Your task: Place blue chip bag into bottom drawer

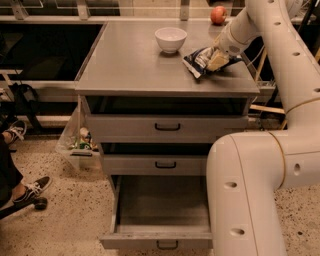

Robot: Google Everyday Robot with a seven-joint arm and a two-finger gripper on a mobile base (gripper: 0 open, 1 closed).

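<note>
The blue chip bag [199, 58], crinkled dark blue and white, lies on the right side of the grey cabinet top [135, 62]. My gripper [218, 60] is down on the bag's right end, touching it, with the white arm reaching in from the upper right. The bottom drawer [162, 202] is pulled out, with a flat grey inside that holds nothing. Its short front panel with a black handle [167, 244] sits at the lower edge. My arm's large white segment covers the drawer's right side.
A white bowl [170, 39] stands left of the bag, and a red apple [218, 15] sits at the back right. The two upper drawers [167, 127] are shut. A clear bin of items [77, 142] and a person's sneakers [31, 189] are on the floor at left.
</note>
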